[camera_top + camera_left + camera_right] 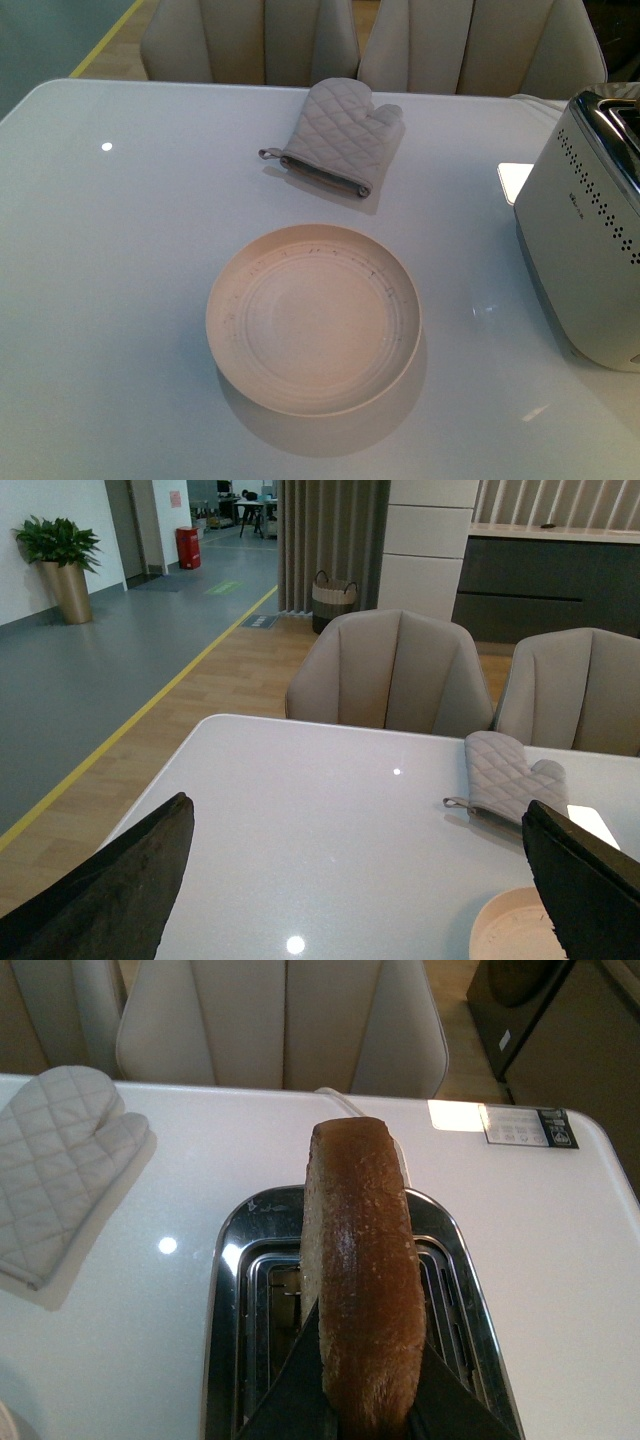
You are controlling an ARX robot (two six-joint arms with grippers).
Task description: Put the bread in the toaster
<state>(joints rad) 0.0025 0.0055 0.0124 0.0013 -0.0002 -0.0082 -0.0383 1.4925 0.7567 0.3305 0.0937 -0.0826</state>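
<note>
The bread (360, 1270) stands on edge, brown crust towards the camera, pinched in my right gripper (365, 1400), which is shut on it. It hangs straight above the toaster's chrome top (232, 1260), over the slots. The toaster (580, 240), silver-white with dotted sides, stands at the table's right edge in the front view; neither the bread nor the right gripper shows there. My left gripper (360, 880) is open and empty above the table's left part, its dark fingers (110, 890) wide apart.
An empty beige plate (313, 318) sits mid-table, also in the left wrist view (515, 930). A quilted grey oven mitt (340, 135) lies behind it, also in the left wrist view (510, 775) and the right wrist view (55, 1165). Beige chairs (395, 670) line the far edge.
</note>
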